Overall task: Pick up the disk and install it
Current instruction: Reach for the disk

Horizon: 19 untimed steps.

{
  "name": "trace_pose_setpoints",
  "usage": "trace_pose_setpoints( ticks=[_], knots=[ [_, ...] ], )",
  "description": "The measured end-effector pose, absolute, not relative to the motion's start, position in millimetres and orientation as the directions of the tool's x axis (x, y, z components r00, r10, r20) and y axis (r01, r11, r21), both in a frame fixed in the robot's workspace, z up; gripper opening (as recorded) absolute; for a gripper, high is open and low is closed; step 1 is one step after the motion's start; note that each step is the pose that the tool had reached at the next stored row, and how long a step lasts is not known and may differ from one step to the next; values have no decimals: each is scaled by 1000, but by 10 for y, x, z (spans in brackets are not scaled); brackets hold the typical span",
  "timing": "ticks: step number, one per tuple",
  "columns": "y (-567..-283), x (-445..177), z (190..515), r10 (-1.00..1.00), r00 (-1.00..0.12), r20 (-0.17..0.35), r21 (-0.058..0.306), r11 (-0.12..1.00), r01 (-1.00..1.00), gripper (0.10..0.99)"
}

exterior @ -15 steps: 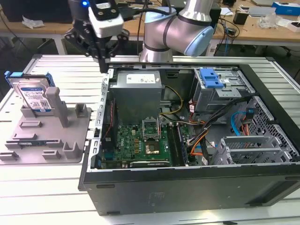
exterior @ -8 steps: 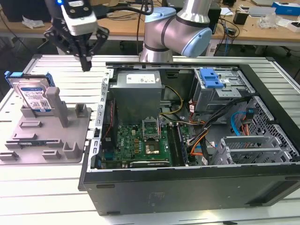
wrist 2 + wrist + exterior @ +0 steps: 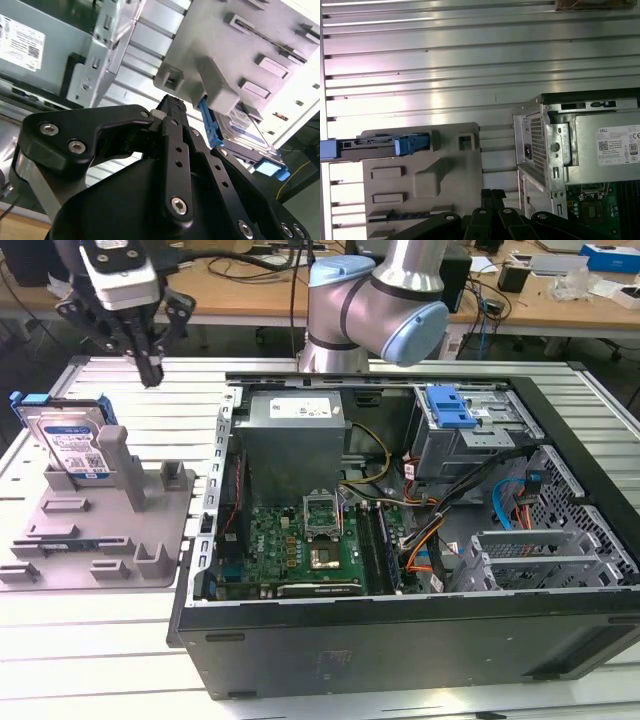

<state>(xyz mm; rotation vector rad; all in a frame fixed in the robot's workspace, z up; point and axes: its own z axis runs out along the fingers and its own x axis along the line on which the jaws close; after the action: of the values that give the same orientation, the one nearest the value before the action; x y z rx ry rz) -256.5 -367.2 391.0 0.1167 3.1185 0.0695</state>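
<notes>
Disk: Your disk (image 3: 68, 440) stands on edge in the grey holder (image 3: 130, 530) at the exterior view's left, well apart from the open computer case (image 3: 400, 640). It leans against an upright post with its label facing out. Its blue carrier frame rises clear of the holder, which I judge leaves you a free edge to take.
Holder: It lies flat on the slatted table (image 3: 100, 640), just beside the case's side wall. Its posts and slots keep the drive upright, not flat. In the first wrist view you see the disk (image 3: 370, 143) edge-on in its slot.
Gripper: Your gripper (image 3: 150, 368) hangs above the table beyond the holder, pointing down. It is near the disk but touches neither the disk nor the holder.
Jaws: They are pressed together with nothing between them, as both wrist views show at the gripper (image 3: 171, 104) (image 3: 492, 192).
Case: It lies on its side with the panel off, so the drive cage (image 3: 470, 445) faces up and can be reached from above. The blue latch (image 3: 450, 405) on top of the cage is a fixed part, not your disk.
Progress: In my judgement the pick-up is not yet made. The disk sits in its holder and nothing of the install shows.
</notes>
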Motion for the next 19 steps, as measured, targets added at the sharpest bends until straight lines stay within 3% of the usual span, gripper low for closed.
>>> trace_pose_setpoints(
  ticks=[19],
  knots=[
    [-3303, -3407, 3876, 75, -997, -7, 44, 996, 75, 106]
  ],
)
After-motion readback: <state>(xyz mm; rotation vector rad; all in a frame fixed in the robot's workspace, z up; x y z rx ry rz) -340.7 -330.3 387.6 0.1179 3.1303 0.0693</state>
